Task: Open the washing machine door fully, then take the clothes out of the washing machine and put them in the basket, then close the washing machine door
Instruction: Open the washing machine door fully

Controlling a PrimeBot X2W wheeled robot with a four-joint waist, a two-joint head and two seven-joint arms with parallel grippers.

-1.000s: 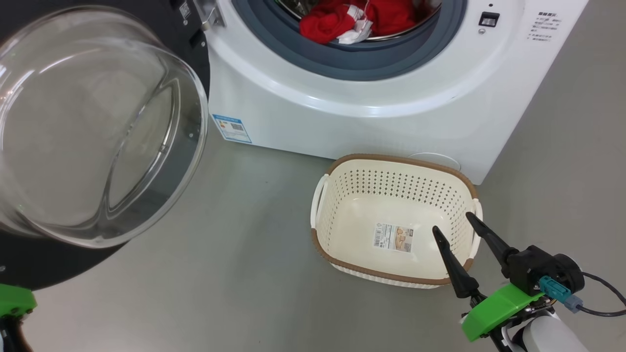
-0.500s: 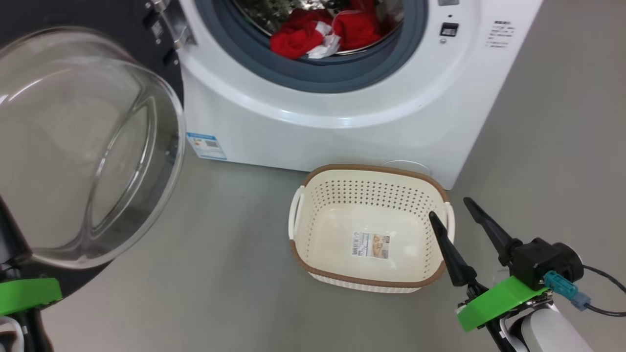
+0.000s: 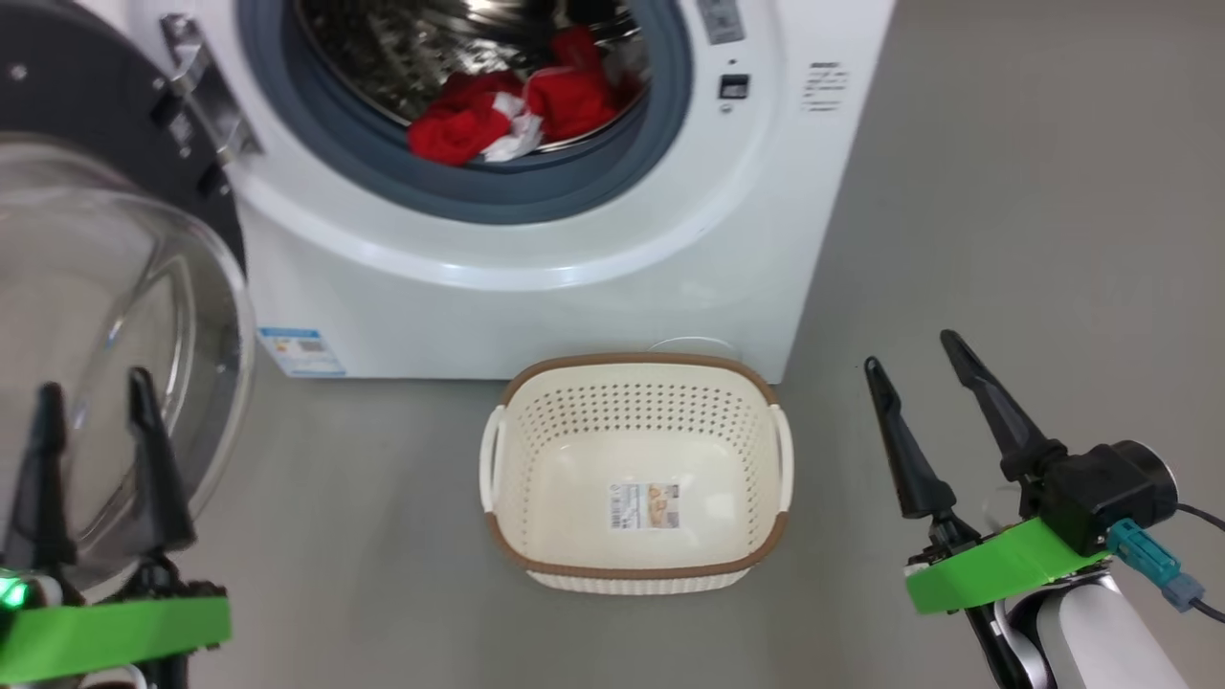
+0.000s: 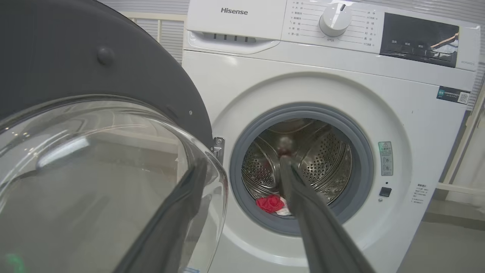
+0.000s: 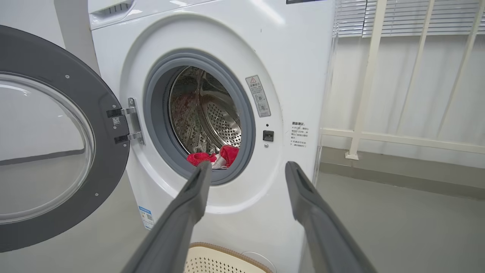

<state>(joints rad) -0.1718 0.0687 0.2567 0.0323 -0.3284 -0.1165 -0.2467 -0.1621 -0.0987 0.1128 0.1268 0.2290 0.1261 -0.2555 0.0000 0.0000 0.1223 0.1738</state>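
The washing machine stands with its drum open. The washing machine door, black-rimmed with a clear glass bowl, is swung out to the left on its hinge. The red clothes with white trim lie at the drum's front lip and also show as clothes and clothes. The cream basket sits empty on the floor before the machine. My left gripper is open in front of the door glass, holding nothing. My right gripper is open to the right of the basket, apart from it.
Grey floor stretches to the right of the machine. A white railing and wall stand behind it on that side. The open door takes up the space left of the machine. A cable trails from my right wrist.
The head camera has shifted, so more of the drum shows. My left gripper's fingers have risen into view, open, before the door glass. My right gripper now stands right of the basket rather than over its rim.
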